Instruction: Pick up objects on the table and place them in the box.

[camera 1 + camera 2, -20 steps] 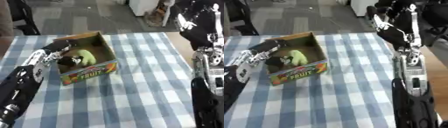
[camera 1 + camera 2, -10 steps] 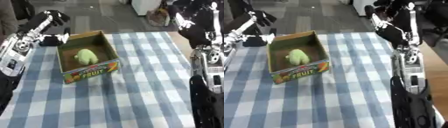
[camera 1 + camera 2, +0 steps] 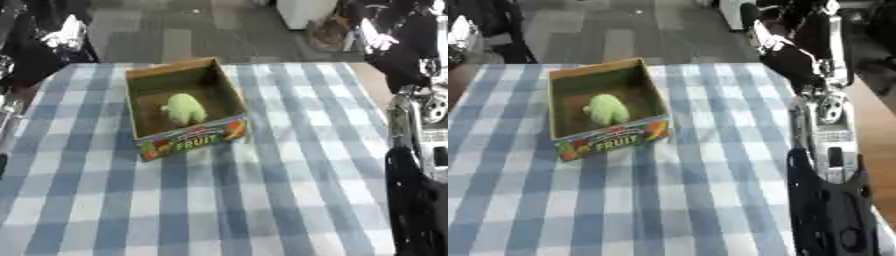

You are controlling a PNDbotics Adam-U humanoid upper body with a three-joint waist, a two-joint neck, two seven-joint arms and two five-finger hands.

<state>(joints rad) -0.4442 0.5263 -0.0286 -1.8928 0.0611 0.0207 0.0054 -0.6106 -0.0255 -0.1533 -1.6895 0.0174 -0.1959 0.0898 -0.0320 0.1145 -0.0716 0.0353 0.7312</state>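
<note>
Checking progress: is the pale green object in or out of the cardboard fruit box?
In. The pale green object lies on the floor of the cardboard fruit box, enclosed by its walls.

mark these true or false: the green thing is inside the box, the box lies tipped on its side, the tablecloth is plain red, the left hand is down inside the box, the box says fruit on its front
1. The green object is inside the box. True.
2. The box lies tipped on its side. False: it stands upright with its open top facing up.
3. The tablecloth is plain red. False: it is blue and white checked.
4. The left hand is down inside the box. False: it is raised at the upper left, apart from the box.
5. The box front reads FRUIT. True.
</note>
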